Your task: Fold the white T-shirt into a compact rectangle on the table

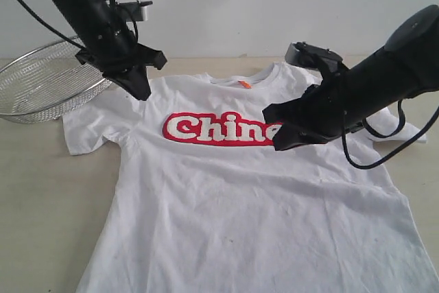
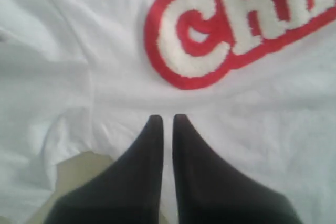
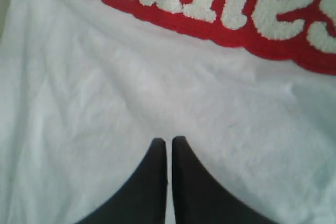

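1. The white T-shirt (image 1: 226,197) lies unfolded and front side up on the desk (image 1: 34,204). In the exterior view its collar points to the far side, and its hem runs off the near edge of the view.
2. The red lettering (image 1: 212,128), filled with white letters, runs across the chest. The orange neck tag (image 1: 245,84) sits inside the collar.
3. Both short sleeves are spread outward.
   - The sleeve on the left of the exterior view lies flat on the desk, just beside the wire-mesh basket (image 1: 41,84).
   - The opposite sleeve is partly hidden behind the right arm (image 1: 384,73).
4. The left claw (image 1: 140,90) is closed, with its two fingers pressed together and nothing between them.
   - It is positioned over the shoulder area of the shirt, between the collar and the sleeve near the basket.
   - The left wrist view shows its tips over white fabric near the letter "C". A small bare patch of desk shows beside the fingers.
5. The right claw (image 1: 278,142) is also closed and grips nothing.
   - It is positioned over the chest and covers the end of the lettering in the exterior view.
   - The right wrist view shows its tips over plain fabric just beside the lettering band.
6. Neither claw tip touches the fabric.
7. The basket stands on the desk at the far left of the exterior view. The left arm (image 1: 89,12) passes above its rim.
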### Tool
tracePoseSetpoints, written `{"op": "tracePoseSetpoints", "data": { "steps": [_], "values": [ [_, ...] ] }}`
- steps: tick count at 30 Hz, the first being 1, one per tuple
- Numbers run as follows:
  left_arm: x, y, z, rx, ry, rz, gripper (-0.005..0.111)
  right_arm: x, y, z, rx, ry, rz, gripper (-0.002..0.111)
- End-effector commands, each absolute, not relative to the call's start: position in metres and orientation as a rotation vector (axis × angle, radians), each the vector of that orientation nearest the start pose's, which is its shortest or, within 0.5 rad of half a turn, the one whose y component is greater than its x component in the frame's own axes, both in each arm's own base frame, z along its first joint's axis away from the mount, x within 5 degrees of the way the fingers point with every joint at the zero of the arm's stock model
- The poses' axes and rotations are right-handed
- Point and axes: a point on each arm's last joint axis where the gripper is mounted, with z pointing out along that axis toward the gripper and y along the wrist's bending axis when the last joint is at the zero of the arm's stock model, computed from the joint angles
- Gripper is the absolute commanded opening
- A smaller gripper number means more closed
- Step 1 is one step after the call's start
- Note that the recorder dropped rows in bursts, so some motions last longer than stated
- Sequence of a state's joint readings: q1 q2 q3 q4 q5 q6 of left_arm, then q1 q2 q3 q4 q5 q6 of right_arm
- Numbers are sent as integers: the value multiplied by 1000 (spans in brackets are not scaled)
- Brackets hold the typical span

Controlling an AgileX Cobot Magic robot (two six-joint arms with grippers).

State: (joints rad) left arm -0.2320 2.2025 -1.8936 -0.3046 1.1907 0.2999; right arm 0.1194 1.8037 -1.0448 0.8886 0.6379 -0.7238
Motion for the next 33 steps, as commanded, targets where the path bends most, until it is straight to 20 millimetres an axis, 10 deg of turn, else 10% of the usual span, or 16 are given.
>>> {"op": "tracePoseSetpoints", "data": {
  "steps": [1,9,16,26,33],
  "values": [
    [415,-148,233,705,2842,-620,4,334,85,212,-204,2526,733,0],
    [309,-164,242,640,2724,-766,4,279,77,220,-152,2520,729,0],
    [213,-144,245,622,2642,-759,4,242,69,181,-58,2644,701,0],
    [160,-125,225,571,2555,-889,4,244,52,212,153,2425,593,0],
    [145,-129,240,614,2369,-1052,4,284,-18,239,452,2355,683,21]
  ]
}}
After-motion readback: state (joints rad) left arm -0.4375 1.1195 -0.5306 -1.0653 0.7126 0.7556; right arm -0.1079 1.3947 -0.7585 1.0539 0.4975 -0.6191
